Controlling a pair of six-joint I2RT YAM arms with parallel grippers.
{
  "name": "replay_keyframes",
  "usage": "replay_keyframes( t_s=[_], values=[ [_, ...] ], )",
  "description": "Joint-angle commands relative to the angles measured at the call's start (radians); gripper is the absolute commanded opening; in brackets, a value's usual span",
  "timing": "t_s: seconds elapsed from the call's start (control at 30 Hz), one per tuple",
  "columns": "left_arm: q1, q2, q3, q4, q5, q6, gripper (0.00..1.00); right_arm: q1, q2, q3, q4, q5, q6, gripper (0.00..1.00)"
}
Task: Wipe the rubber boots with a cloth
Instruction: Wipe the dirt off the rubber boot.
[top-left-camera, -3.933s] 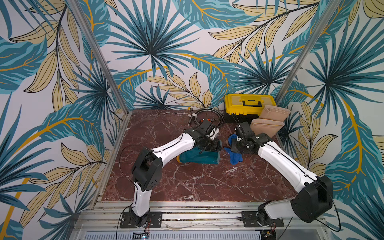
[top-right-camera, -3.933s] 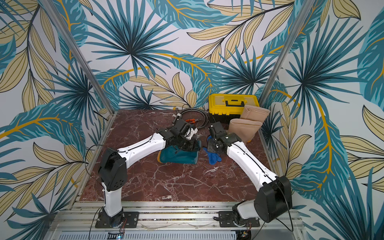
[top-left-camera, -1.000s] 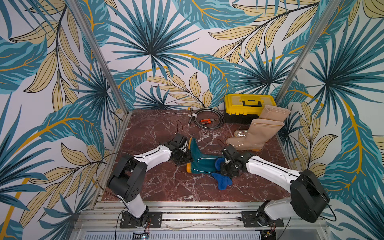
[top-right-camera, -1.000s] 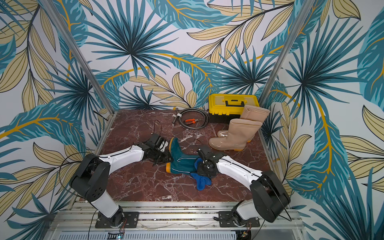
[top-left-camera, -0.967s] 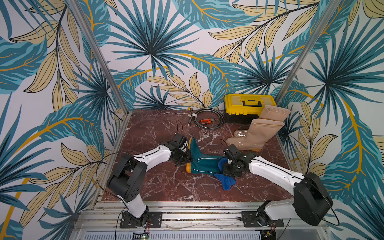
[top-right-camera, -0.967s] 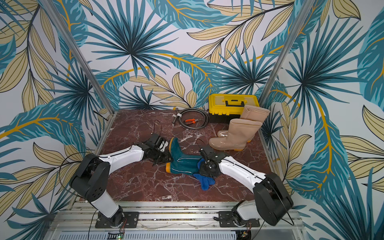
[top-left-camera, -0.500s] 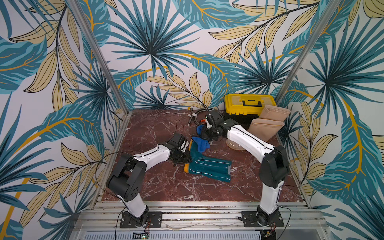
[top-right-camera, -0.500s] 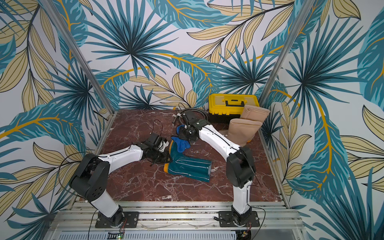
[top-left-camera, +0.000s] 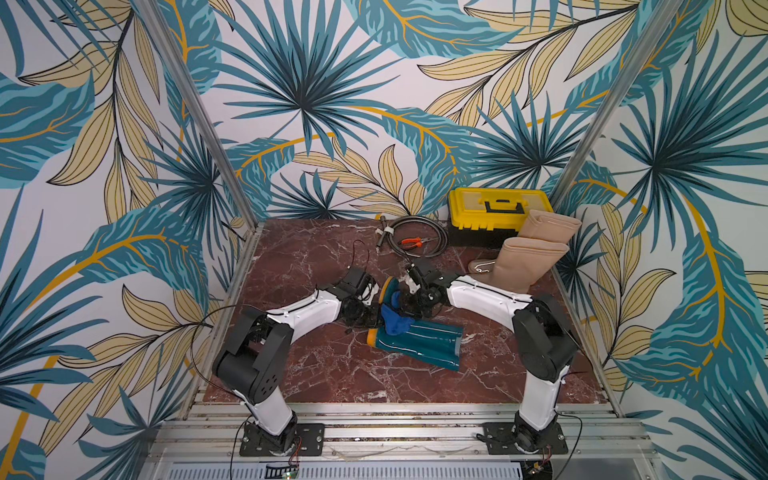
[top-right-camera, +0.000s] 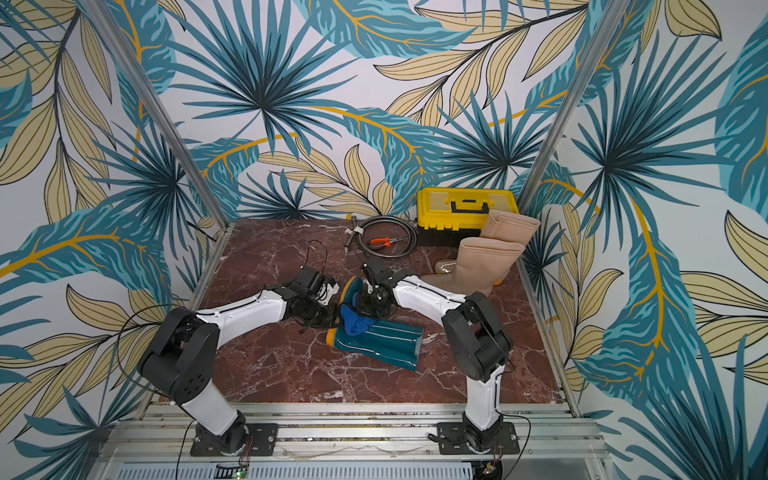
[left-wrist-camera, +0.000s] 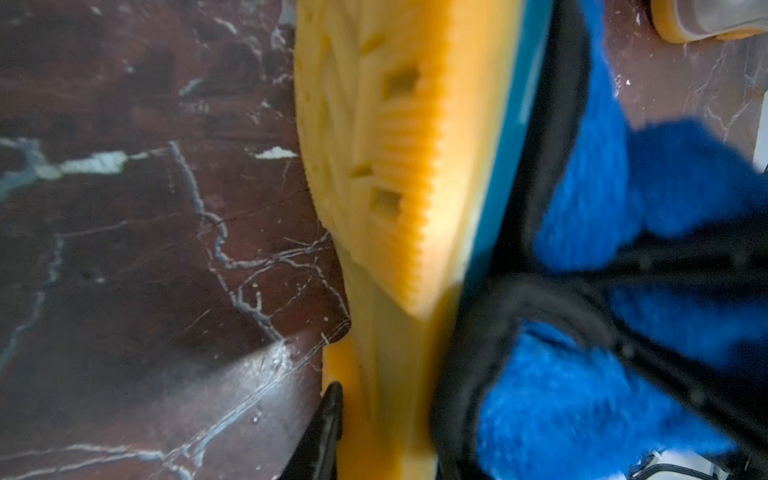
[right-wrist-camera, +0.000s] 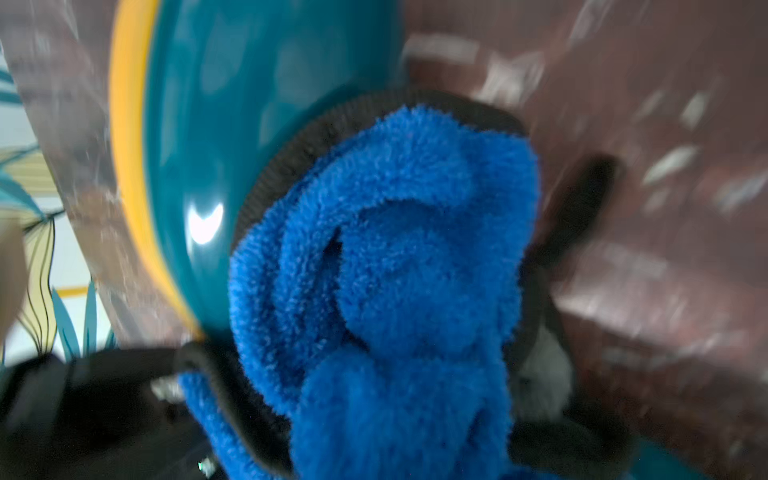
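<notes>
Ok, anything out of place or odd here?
Only the teal boot: it lies on its side while both beige boots stand upright by the yellow toolbox. Nothing looks spilled or damaged.

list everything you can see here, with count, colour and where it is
teal boot: 1, dark teal with an orange-yellow sole, lying on its side mid-table
beige boots: 2, tan, standing upright at the back right, next to the toolbox
cloth: 1, bright blue, fluffy, bunched against the teal boot's foot
toolbox: 1, yellow with a black handle, closed, at the back wall
cable: 1, black, coiled, just left of the toolbox
pliers: 1, orange handles, lying inside the coil
table: 1, dark red marble with white veins
left gripper: 1, black, clamped on the teal boot's sole
right gripper: 1, black, closed on the cloth
</notes>
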Motion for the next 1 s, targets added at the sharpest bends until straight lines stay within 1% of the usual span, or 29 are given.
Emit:
replay_keyframes(
  t_s=[0.0,0.07,0.17,0.2,0.27,0.3,0.37,0.4,0.5,0.6,0.7,0.87,0.93,0.97],
  values=[
    [0.006,-0.038,0.021,0.031,-0.005,0.008,0.15,0.033,-0.017,0.016,-0.040,-0.064,0.000,0.00],
    [0.006,-0.040,0.016,0.032,-0.013,0.007,0.20,0.018,0.036,0.108,-0.087,-0.023,-0.053,0.00],
    [0.004,-0.043,0.003,0.031,-0.020,0.007,0.32,-0.015,0.177,0.295,-0.116,-0.056,-0.099,0.00],
    [0.003,-0.044,-0.002,0.031,-0.024,0.007,0.36,-0.025,0.226,0.356,-0.119,-0.049,-0.113,0.00],
    [0.000,-0.054,-0.015,0.032,-0.038,0.000,0.40,-0.069,0.312,0.474,-0.186,-0.041,-0.110,0.00],
    [0.000,-0.061,-0.027,0.034,-0.043,-0.003,0.41,-0.101,0.343,0.511,-0.197,-0.053,-0.115,0.00],
    [0.000,-0.072,-0.045,0.037,-0.051,-0.004,0.44,-0.168,0.364,0.547,-0.257,-0.008,-0.131,0.00],
    [0.001,-0.080,-0.050,0.036,-0.054,-0.002,0.48,-0.204,0.359,0.555,-0.289,0.003,-0.149,0.00],
    [0.006,-0.119,-0.055,0.028,-0.066,0.002,0.57,-0.248,0.262,0.495,-0.338,0.058,-0.208,0.00],
    [0.006,-0.160,-0.047,0.019,-0.093,0.017,0.62,-0.248,0.138,0.375,-0.341,0.081,-0.239,0.00],
    [0.006,-0.193,-0.032,0.002,-0.118,0.039,0.63,-0.246,0.049,0.251,-0.336,0.078,-0.245,0.00],
    [0.001,-0.256,-0.014,-0.015,-0.152,0.067,0.64,-0.245,-0.128,0.032,-0.329,0.172,-0.240,0.00],
    [0.001,-0.279,-0.004,-0.029,-0.181,0.071,0.64,-0.231,-0.184,-0.017,-0.326,0.188,-0.228,0.00],
    [0.003,-0.292,0.004,-0.044,-0.216,0.067,0.64,-0.213,-0.205,-0.025,-0.325,0.196,-0.221,0.00]
  ],
)
